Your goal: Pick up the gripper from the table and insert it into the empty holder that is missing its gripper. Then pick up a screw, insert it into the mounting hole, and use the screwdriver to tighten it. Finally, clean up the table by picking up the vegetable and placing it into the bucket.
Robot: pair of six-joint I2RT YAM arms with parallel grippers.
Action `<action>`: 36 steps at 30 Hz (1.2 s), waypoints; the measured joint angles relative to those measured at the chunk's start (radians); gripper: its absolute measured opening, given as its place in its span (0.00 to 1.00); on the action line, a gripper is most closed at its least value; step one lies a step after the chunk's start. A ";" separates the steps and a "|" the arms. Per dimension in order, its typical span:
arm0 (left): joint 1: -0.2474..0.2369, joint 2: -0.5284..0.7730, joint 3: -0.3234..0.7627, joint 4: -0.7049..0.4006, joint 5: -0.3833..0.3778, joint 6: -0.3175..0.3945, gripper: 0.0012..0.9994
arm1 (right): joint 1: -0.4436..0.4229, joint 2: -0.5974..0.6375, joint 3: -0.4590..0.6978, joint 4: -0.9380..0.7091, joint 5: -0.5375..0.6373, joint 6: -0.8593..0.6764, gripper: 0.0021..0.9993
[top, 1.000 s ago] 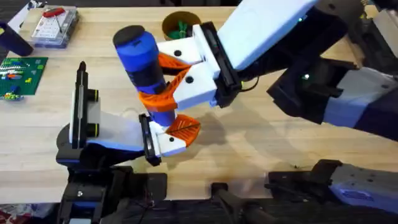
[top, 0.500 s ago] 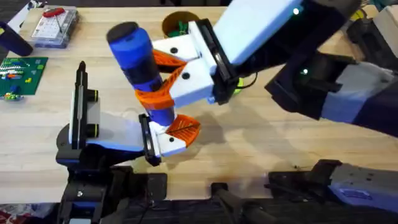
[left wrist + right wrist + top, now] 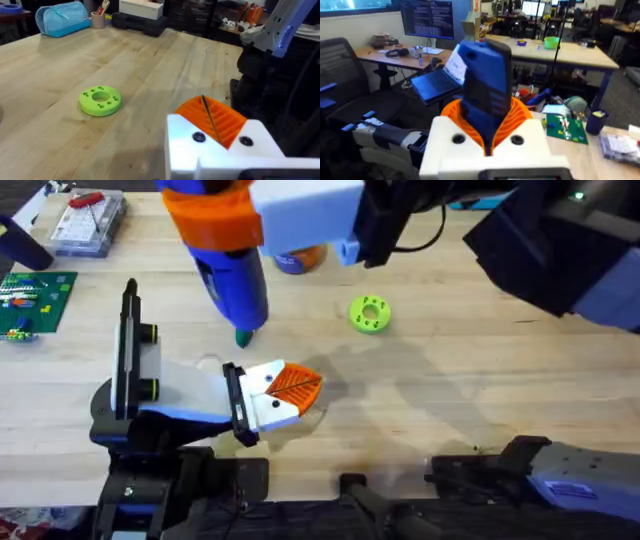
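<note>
Orange-padded right tool (image 3: pixel 215 225) grips the blue screwdriver (image 3: pixel 232 278); left tool (image 3: pixel 297 385) is closed.

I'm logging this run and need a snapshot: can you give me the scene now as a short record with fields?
right claw: shut on the blue screwdriver, lifted above the table
screwdriver pose: tip pointing down toward the table
left claw: low over the table, shut, holding nothing
green disc: flat on the table, untouched
bucket: partly hidden behind the right arm
toy-brick baseplate: far left edge of table
</note>
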 joint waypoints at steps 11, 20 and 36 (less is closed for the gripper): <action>0.000 0.000 0.000 0.000 -0.001 0.000 0.00 | -0.051 0.001 0.089 -0.618 0.199 -0.196 0.02; 0.000 0.000 0.000 0.000 0.000 0.000 0.00 | -0.203 0.001 0.419 -1.172 0.652 -0.516 0.02; 0.000 0.000 0.000 0.018 -0.052 0.000 0.00 | -0.424 0.207 0.454 -1.658 1.247 -0.875 0.02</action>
